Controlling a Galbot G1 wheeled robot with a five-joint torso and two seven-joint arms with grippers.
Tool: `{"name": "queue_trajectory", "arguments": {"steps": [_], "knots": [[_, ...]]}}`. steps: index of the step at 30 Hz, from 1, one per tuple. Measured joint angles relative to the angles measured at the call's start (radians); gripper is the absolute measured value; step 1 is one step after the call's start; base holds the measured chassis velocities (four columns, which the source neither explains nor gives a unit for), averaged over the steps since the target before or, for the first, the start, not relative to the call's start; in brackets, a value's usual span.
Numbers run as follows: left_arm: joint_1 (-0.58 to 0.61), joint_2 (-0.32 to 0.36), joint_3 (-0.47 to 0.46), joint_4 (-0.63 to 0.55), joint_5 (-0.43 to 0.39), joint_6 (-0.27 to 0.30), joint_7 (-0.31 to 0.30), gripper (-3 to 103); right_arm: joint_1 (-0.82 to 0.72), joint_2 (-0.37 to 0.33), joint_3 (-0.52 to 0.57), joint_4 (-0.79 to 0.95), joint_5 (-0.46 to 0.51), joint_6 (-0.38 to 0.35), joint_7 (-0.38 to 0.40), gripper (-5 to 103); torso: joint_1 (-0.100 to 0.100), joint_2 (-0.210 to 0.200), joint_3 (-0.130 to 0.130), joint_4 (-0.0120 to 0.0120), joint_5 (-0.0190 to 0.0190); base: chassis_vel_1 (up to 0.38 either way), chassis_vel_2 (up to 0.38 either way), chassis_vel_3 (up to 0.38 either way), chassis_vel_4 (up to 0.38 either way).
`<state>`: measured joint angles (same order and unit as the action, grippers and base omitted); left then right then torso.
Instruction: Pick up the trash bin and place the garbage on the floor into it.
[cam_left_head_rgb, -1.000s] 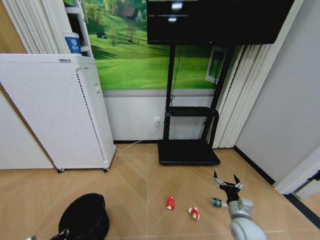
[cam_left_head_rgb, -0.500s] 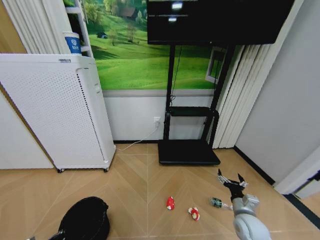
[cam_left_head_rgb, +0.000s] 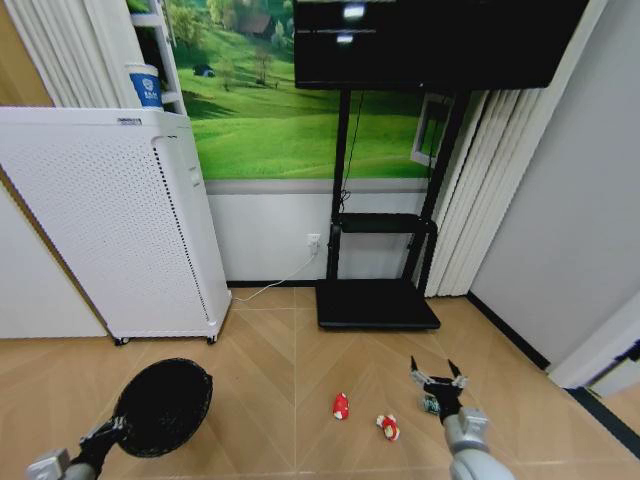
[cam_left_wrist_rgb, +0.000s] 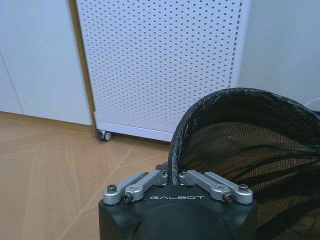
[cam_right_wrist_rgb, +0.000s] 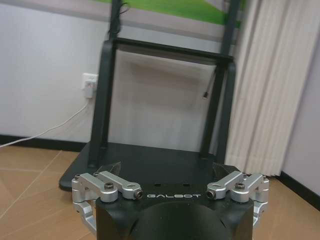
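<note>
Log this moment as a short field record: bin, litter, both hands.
trash bin: black mesh trash bin, lifted and tilted, mouth facing the camera
left hand: left hand shut on the bin's rim
right hand: right hand open, above the green bottle
garbage: two red-and-white pieces and, one green bottle, all on the floor
backdrop: white perforated appliance, black TV stand

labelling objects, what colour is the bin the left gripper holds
Black, with mesh sides: the trash bin in the left gripper, clearest in the left wrist view.
</note>
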<state>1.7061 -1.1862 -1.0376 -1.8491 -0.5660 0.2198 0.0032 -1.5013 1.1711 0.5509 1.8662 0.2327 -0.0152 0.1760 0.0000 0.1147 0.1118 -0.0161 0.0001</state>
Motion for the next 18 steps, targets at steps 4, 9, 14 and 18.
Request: {"name": "queue_trajectory", "arguments": {"steps": [4, 9, 14, 18], "knots": [[0.011, -0.001, -0.022, 0.008, 0.004, -0.007, 0.003, 3, 0.091, -0.106, -0.076, -0.069, 0.009, -0.019, -0.003, 100, 0.0, 0.0, 0.0, 0.0003, -0.0003, 0.0, 0.0, 0.0, 0.0], [0.027, -0.008, -0.055, 0.007, 0.01, -0.015, 0.007, 3, 0.191, -0.159, -0.173, -0.191, -0.009, 0.001, -0.03, 100, 0.0, 0.0, 0.0, 0.0002, -0.0001, 0.0, 0.0, 0.0, 0.0], [0.033, -0.003, -0.086, 0.009, 0.012, -0.02, 0.007, 3, 0.22, -0.141, -0.23, -0.251, -0.056, 0.044, -0.032, 100, 0.0, 0.0, 0.0, 0.0002, 0.0, 0.0, 0.0, 0.0, 0.0], [0.037, 0.007, -0.111, 0.011, 0.018, -0.022, 0.007, 3, 0.226, -0.113, -0.25, -0.283, -0.095, 0.062, -0.033, 100, 0.0, 0.0, 0.0, 0.0002, 0.0, 0.0, 0.0, 0.0, 0.0]]}}
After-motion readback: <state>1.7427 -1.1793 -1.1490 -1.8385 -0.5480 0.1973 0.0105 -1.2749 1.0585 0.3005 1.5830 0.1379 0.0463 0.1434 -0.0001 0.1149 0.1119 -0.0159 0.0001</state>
